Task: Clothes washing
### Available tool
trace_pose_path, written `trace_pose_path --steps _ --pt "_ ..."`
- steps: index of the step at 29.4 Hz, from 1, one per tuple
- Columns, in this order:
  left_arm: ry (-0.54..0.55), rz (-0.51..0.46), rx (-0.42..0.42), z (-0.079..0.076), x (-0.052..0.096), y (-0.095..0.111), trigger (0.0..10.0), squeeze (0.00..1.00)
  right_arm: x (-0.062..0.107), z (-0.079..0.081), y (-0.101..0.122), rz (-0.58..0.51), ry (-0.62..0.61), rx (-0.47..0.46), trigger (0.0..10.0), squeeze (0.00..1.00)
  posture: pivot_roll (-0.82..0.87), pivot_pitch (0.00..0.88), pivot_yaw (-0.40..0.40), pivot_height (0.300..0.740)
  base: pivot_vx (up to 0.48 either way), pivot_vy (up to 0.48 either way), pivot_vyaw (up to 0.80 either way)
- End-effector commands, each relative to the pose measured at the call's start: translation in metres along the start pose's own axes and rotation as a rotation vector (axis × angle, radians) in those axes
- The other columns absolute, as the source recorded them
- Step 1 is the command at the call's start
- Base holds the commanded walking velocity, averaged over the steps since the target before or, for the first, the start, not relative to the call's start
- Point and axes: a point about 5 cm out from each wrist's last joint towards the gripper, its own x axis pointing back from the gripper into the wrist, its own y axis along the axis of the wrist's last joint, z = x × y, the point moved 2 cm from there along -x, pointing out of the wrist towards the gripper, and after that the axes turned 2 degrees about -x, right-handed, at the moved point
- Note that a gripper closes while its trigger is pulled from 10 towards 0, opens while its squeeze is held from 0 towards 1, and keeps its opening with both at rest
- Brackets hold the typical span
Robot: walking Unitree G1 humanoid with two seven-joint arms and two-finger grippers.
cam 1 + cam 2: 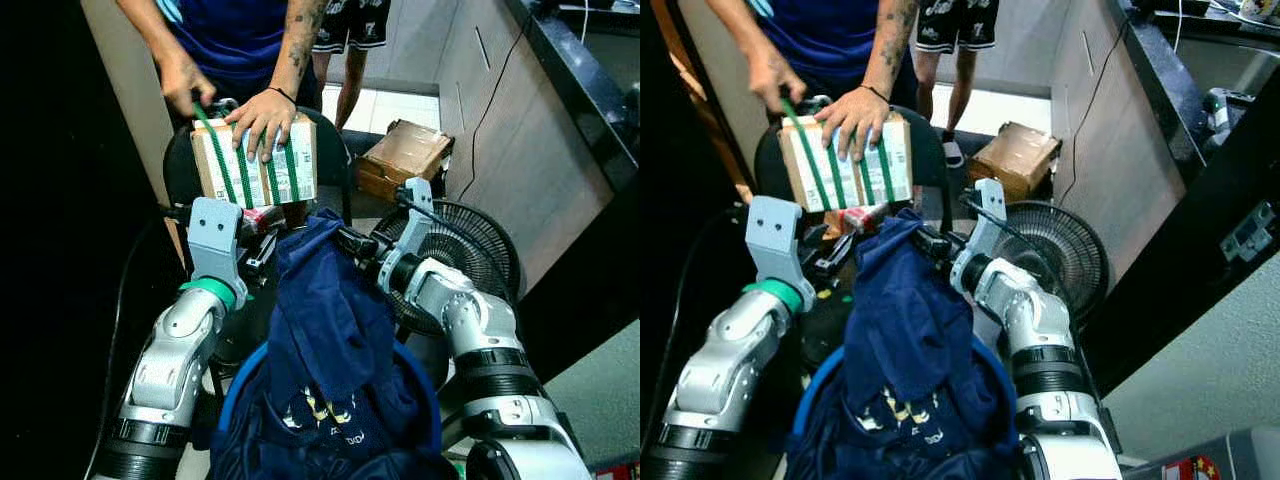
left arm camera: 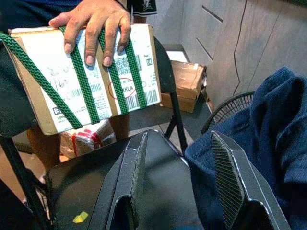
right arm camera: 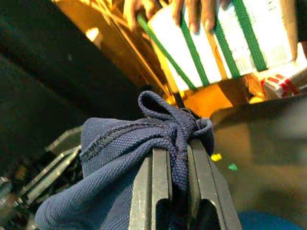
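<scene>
Navy garment [image 3: 124, 143] pinched in right tool [image 3: 177, 158]; left tool [image 2: 180, 177] agape.

Both silver arms raised forward, elbows bent. Right gripper [image 3: 175, 167] clamped tight, fingers pinching a fold of navy garment [image 1: 330, 330] and holding it up. Left gripper [image 2: 182, 177] level beside it, fingers spread apart with nothing between them, just touching the cloth's edge.

Dim, murky head views with black left edges; right wrist view glows orange (background soft, blurred).
</scene>
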Motion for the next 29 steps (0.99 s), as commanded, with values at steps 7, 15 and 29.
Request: trace_pose_path --steps 7,15,29 --pt "0.047 -0.049 0.058 0.011 0.001 0.008 10.0 0.00 0.013 0.024 0.082 -0.426 0.168 -0.192 0.0 0.00 0.02 0.047 0.032 0.740 0.000 0.000 0.00" --pt "0.032 -0.136 0.130 0.010 0.001 0.025 10.0 0.00 0.052 0.037 0.166 -0.803 0.229 -0.196 0.0 0.00 0.02 0.047 0.030 0.740 0.000 0.000 0.00" --pt "0.053 -0.162 0.168 0.014 0.001 0.029 10.0 0.00 0.141 0.077 0.286 -1.317 0.216 -0.082 0.0 0.00 0.02 0.048 0.033 0.740 0.000 0.000 0.00"
